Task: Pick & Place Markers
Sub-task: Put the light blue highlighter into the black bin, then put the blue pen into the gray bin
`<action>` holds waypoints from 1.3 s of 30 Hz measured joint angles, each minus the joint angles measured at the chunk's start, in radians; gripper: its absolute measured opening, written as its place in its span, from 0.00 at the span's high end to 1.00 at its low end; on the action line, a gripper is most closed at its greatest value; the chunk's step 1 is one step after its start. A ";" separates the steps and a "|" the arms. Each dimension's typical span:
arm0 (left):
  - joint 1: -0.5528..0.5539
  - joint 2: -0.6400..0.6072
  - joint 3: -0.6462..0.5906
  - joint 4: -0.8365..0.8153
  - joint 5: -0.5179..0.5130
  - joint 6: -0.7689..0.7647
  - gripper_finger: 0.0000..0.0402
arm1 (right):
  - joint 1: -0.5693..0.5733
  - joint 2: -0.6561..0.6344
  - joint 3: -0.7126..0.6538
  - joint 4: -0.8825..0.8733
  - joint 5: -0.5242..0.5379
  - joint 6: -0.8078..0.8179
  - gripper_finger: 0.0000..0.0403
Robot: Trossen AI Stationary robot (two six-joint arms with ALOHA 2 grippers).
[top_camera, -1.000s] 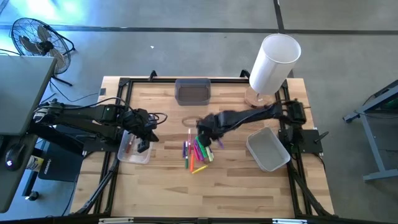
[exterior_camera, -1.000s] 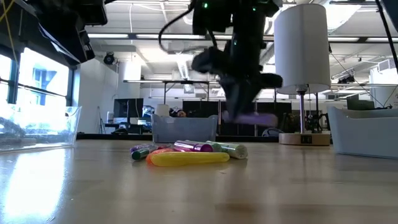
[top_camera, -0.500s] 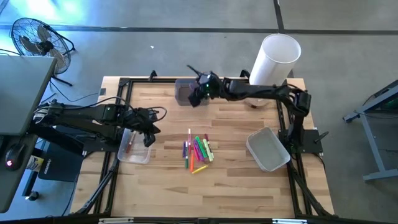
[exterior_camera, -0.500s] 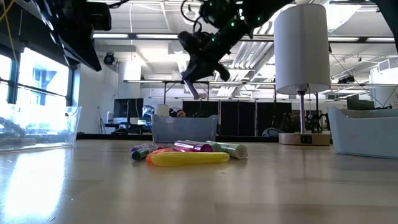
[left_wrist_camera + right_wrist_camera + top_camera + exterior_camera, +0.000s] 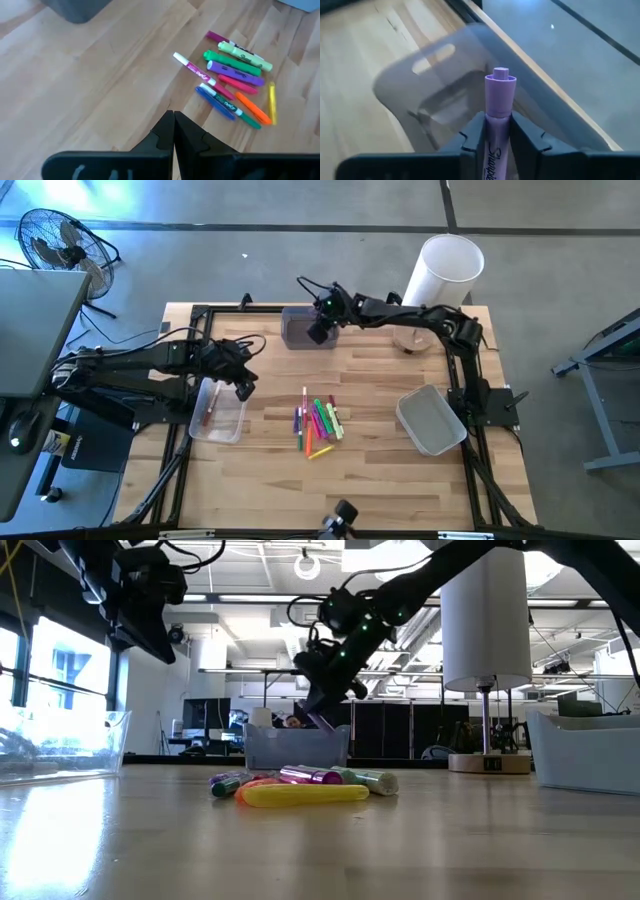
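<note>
Several markers (image 5: pixel 318 422) in green, purple, pink, orange and yellow lie in a loose pile at the table's middle; they also show in the low view (image 5: pixel 300 785) and the left wrist view (image 5: pixel 235 85). My right gripper (image 5: pixel 320 330) is at the far edge over a dark grey bin (image 5: pixel 305 337), shut on a purple marker (image 5: pixel 498 105). My left gripper (image 5: pixel 243 388) is shut and empty, above the right rim of a clear bin (image 5: pixel 228 425). A red marker (image 5: pixel 209 408) lies in that bin. My right gripper pinches the purple marker's barrel (image 5: pixel 498 137) between its two fingers (image 5: pixel 472 132). The marker lies along the fingers, and its capped end (image 5: pixel 500 82) sticks out past the fingertips. It is lifted clear and slants down toward the dark grey bin (image 5: pixel 297 745).
A tall white lamp (image 5: pixel 440 280) stands at the far right corner. A light grey bin (image 5: pixel 432 418) sits by the right edge. A dark object (image 5: pixel 340 518) shows at the near edge. Bare wood lies between the pile and the bins.
My right gripper has carried the purple marker up from the pile and across to the far edge, then settled lower over the dark grey bin. My left gripper has shifted a little toward the far edge and the right, still shut.
</note>
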 joint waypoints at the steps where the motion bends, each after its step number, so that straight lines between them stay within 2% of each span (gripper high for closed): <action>1: -0.001 0.000 0.000 0.000 0.000 -0.002 1.00 | 0.000 0.000 0.000 0.000 0.014 -0.007 0.76; 4: -0.001 0.000 0.000 0.000 0.003 -0.016 1.00 | 0.000 -0.003 0.000 0.000 0.044 -0.029 0.68; 9: -0.001 0.000 0.000 0.000 0.024 -0.017 1.00 | 0.007 -0.006 0.000 -0.017 0.011 0.003 0.67; 12: -0.001 0.000 0.000 0.000 0.068 -0.017 1.00 | 0.025 -0.012 0.000 -0.062 0.023 0.037 0.75; 17: -0.001 0.003 0.000 -0.001 0.101 -0.017 1.00 | 0.077 -0.064 0.000 -0.143 0.115 0.101 0.97; 20: -0.001 0.016 0.000 0.002 0.099 -0.017 0.99 | 0.116 -0.108 0.000 -0.199 0.168 0.153 0.96; 25: -0.001 0.038 -0.001 0.002 0.127 0.040 0.87 | 0.216 -0.182 0.000 -0.353 0.246 0.238 0.99; 29: -0.001 0.074 -0.001 0.015 0.041 0.065 0.72 | 0.324 -0.209 0.000 -0.453 0.285 0.316 0.98; 32: -0.001 0.092 -0.001 0.042 0.021 0.079 0.64 | 0.408 -0.227 0.000 -0.534 0.305 0.383 1.00; 35: -0.001 0.103 -0.001 0.070 0.027 0.122 0.61 | 0.490 -0.232 0.000 -0.594 0.326 0.441 1.00; 39: -0.033 0.116 0.000 0.103 -0.008 0.074 0.61 | 0.576 -0.235 0.000 -0.653 0.369 0.486 1.00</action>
